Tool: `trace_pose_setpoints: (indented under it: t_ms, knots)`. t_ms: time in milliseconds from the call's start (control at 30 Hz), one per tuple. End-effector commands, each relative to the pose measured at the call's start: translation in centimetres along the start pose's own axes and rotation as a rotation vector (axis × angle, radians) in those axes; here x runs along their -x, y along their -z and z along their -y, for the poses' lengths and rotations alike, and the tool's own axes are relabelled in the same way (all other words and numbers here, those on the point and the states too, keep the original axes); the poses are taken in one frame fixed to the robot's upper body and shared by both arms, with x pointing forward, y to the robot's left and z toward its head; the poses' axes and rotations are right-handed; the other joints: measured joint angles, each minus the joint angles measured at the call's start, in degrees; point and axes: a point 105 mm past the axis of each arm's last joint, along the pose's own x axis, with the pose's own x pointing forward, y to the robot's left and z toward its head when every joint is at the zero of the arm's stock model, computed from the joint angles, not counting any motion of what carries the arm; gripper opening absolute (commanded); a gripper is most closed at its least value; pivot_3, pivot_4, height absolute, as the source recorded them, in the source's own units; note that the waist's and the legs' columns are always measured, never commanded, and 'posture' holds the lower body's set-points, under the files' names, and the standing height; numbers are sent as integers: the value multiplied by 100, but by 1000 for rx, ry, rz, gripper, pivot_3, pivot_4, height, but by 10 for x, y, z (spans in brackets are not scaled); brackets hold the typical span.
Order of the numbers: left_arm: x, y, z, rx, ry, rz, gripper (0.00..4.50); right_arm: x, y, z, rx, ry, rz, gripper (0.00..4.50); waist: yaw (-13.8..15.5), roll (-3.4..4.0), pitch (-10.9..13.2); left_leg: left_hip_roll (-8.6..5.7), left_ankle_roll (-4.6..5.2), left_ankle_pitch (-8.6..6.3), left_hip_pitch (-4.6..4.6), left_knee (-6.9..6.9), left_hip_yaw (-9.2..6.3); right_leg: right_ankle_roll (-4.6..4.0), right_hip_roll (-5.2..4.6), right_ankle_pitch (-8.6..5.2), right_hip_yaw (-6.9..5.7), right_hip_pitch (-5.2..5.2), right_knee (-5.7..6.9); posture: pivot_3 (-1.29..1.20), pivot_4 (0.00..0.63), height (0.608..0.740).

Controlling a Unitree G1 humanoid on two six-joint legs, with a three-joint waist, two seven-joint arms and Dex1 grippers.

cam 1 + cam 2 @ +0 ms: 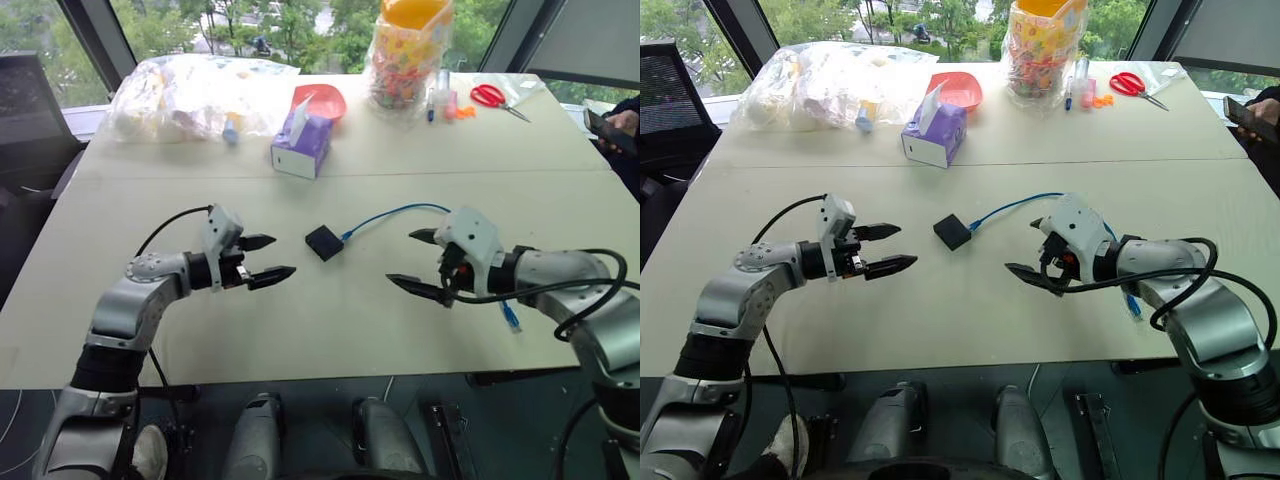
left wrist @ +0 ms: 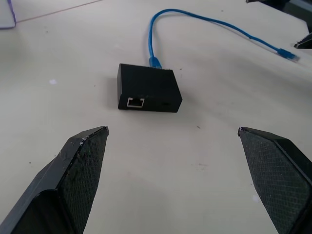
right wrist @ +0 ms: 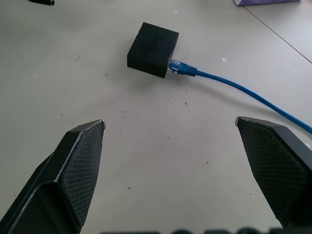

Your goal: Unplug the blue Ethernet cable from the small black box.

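The small black box (image 1: 324, 242) lies flat on the pale table (image 1: 330, 330), midway between my two arms. The blue Ethernet cable (image 1: 395, 213) is plugged into the box's right side by a clear-blue plug (image 3: 178, 67) and arcs right behind my right arm; its free plug (image 1: 511, 318) lies near the table's front edge. An empty port (image 2: 136, 102) shows on the box's side facing the left gripper. My left gripper (image 1: 264, 258) hovers open just left of the box. My right gripper (image 1: 414, 260) hovers open to the box's right. Neither touches box or cable.
A purple tissue box (image 1: 301, 146) stands behind the black box. Farther back sit a red bowl (image 1: 325, 98), a clear plastic bag (image 1: 190, 92), a jar of colourful items (image 1: 407, 55) and red scissors (image 1: 492, 96). A person's hand (image 1: 625, 123) holds a phone at the right edge.
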Motion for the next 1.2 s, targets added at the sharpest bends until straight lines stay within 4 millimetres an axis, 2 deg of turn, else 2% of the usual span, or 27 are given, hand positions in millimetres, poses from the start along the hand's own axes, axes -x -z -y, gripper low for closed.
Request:
trace_pose_setpoints:
  t_ms: [33,167,333,500,667,833,933,1033,1200]
  knots:
    - [4,-12,1,-22,26,37,4487,7,-13,5,27,8,35,4500,-2,0,0,0,0,0,1,3,0,1,0,1,0,2,1,0,150,735]
    - [9,-13,7,3,76,9,4487,7,-14,4,37,-18,30,4500,-8,1,1,2,0,0,-4,28,0,3,0,2,0,5,11,0,150,735]
    - [13,-21,9,-6,100,-7,4487,4,-20,12,53,-29,41,4500,-13,-2,9,3,0,-1,-6,69,-1,1,-2,1,1,6,45,0,150,735]
    - [19,-20,13,-35,114,-56,4487,-2,-24,10,73,-55,48,4500,-12,-3,12,4,-1,-1,-1,81,-7,-1,-3,0,2,4,71,0,150,735]
    - [18,-28,3,-42,105,-54,4487,-8,-28,16,110,-58,57,4500,2,0,14,4,0,0,-5,84,-5,0,-2,0,3,-2,81,0,150,735]
    - [23,-31,0,-53,101,-58,4487,-9,-30,7,145,-106,37,4500,-7,-1,14,4,0,0,-6,82,-3,4,-1,1,3,-3,86,0,150,735]
    - [22,-34,-2,-57,98,-55,4487,-9,-33,8,169,-119,35,4500,-8,0,14,4,0,0,-5,83,-4,5,0,1,3,-5,96,0,150,735]
    - [18,-39,-5,-66,95,-45,4487,-10,-36,14,211,-148,28,4500,-10,0,15,5,1,0,-3,91,-4,5,1,1,3,-8,110,0,150,735]
    - [20,-42,-7,-73,86,-37,4487,-21,-47,25,280,-210,-4,4500,-30,2,15,6,1,1,1,100,-5,5,2,1,4,-5,115,0,150,735]
